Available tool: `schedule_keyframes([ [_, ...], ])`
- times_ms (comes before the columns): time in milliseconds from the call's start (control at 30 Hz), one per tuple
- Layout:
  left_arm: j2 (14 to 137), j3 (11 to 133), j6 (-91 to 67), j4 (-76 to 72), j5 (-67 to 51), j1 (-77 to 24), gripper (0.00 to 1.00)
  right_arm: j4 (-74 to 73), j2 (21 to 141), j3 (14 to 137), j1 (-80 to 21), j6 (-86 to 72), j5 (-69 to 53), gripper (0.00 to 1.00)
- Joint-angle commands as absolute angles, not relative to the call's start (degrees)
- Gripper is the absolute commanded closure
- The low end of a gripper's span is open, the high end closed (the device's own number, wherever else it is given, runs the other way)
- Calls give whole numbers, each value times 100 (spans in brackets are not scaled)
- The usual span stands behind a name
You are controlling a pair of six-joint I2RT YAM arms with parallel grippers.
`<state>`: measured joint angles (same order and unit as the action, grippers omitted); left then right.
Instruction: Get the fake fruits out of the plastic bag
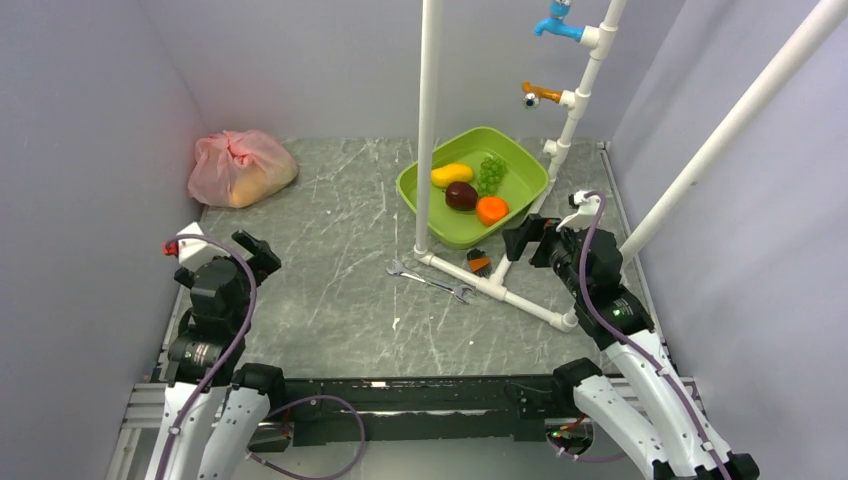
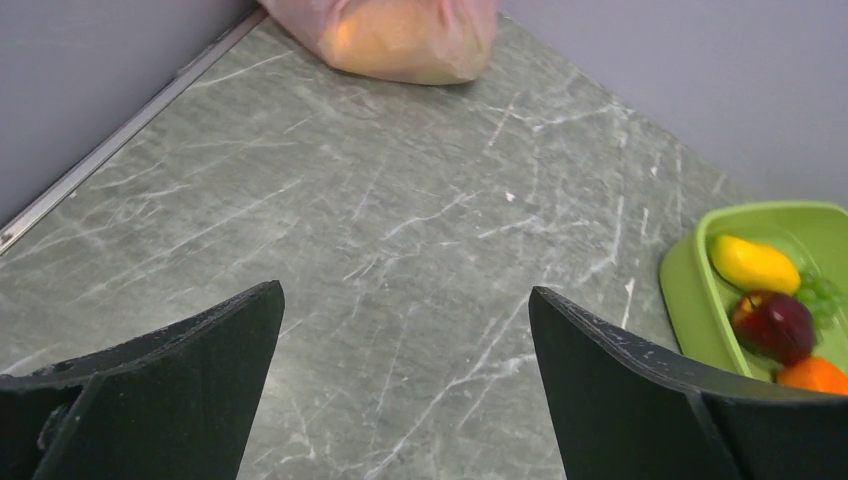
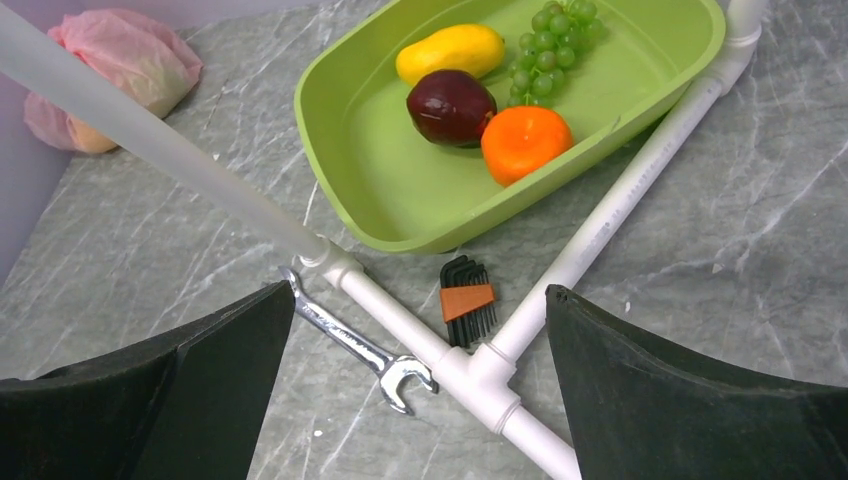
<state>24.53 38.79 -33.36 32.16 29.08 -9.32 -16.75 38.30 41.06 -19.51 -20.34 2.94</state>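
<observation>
Overhead, I read the plastic bag (image 1: 240,168) at the upper left of the frame, bunched and closed on the grey marble table (image 1: 330,290) against the left wall. The fake fruits (image 1: 252,186) are inside it, showing only as a yellow-orange mass through the pink film; I cannot tell single fruits apart.

The left gripper (image 2: 405,300) is at the lower left, well apart from the bag, fingers spread wide with bare table between them. The right gripper (image 3: 420,290) sits at the right of the overhead view, near the green tub (image 3: 380,190), fingers likewise wide apart and holding nothing.

In the right wrist view the tub fills the upper centre and holds a yellow mango (image 3: 450,50), a green grape bunch (image 3: 545,55), a dark maroon fruit (image 3: 450,105) and an orange fruit (image 3: 525,140). A white pipe frame (image 3: 600,230) crosses below the tub; a wrench (image 3: 355,345) and a hex key set (image 3: 466,305) lie beside its joint.
</observation>
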Motion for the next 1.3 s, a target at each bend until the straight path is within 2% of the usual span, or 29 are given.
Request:
schedule_keyframes([
  [0,2455,4221,-2850,3378,2004,-931,1,-1524,3794,4162,-1933,-2215,206,0],
  [300,2387,4121,-2804,3430,1477,-932,1,-1238,3707,3825,-1931,-2146,31,0],
  [633,3632,4523,-2679,3053,1081,-789,1,-619,4174,3471,-1934,-2013,-629,0],
  [833,4692,4971,-2813,2610,110,315,1,-240,4536,3378,-1934,-1981,-739,0],
  [1267,6358,4929,-4784,519,-293,2019,1,698,4829,2865,-1929,-2161,-1075,0],
])
